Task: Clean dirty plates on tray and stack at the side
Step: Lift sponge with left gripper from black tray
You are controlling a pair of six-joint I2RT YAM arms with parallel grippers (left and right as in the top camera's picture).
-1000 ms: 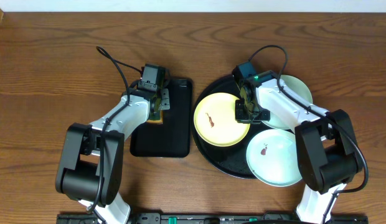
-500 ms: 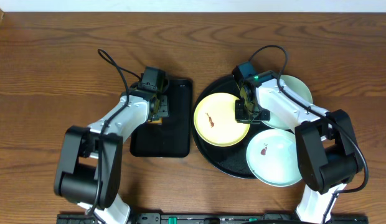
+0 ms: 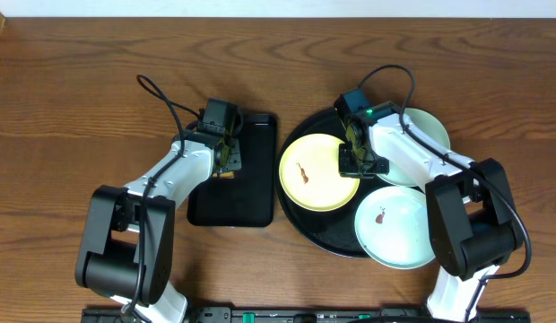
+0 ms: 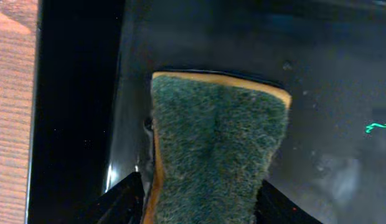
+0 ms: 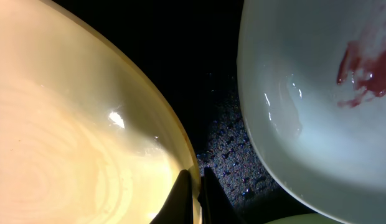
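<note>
over the last second only the left arm has moved. its elbow has swung a little outward and the left hand (image 3: 223,158) has drawn back slightly over the small rectangular black tray (image 3: 251,205). in the wrist view the hand is open around the sponge, not yet gripping it, green scouring face toward the camera and a yellow edge showing. it still lies on the tray floor.

the right arm has not shifted. the right hand (image 5: 194,186) is narrow, pinching the near rim of the yellow plate (image 3: 316,175), which lies on the left part of the round black tray (image 3: 336,240) with its reddish smear uncleaned.

two mint plates are also on the round tray, partly over its rim: one toward the back (image 3: 428,133), and one at the front (image 3: 393,229) with a smear. nothing is stacked on the bare worktop (image 3: 81,90).

my reading is that the plate is steadied and the left hand is still getting in place to grip the sponge, so the task is barely begun.
</note>
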